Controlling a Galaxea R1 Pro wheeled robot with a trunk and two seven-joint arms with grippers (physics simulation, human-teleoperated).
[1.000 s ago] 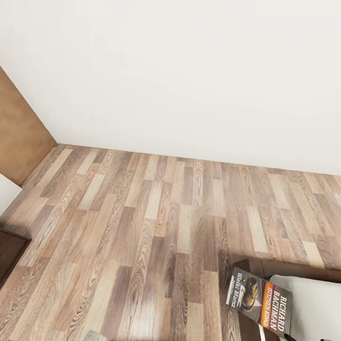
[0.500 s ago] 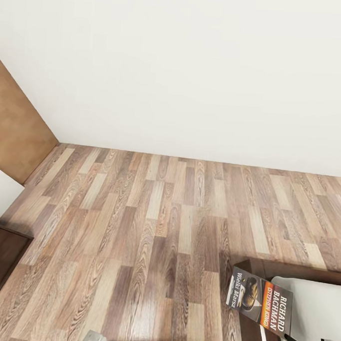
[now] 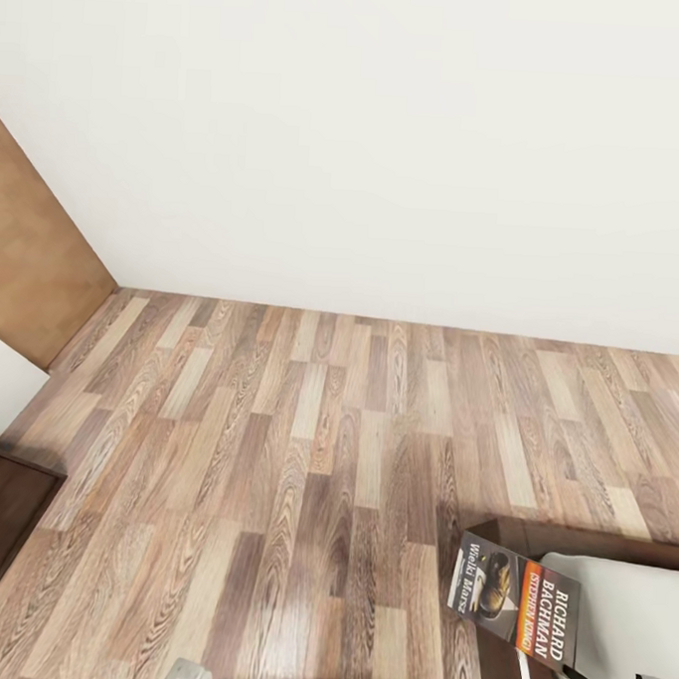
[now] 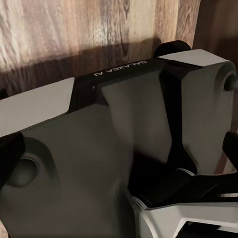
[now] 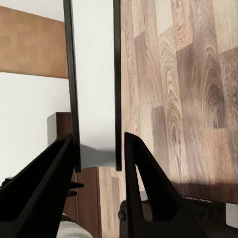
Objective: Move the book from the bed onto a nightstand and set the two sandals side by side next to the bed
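Right gripper (image 5: 96,163): its 2 fingers pinch the book (image 3: 513,599) edge-on.
Book: head view shows its cover above the bed (image 3: 624,613) corner.
Left gripper: robot body fills its view; jaws, cannot tell.
Floor (image 3: 304,447): beyond the bed, reaching the white wall (image 3: 390,133).

book (image 3: 514,604) above bed (image 3: 624,613) corner, lower right

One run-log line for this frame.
right claw: shut on book | book: lifted, over bed corner | left claw: unclear | sandals: unseen
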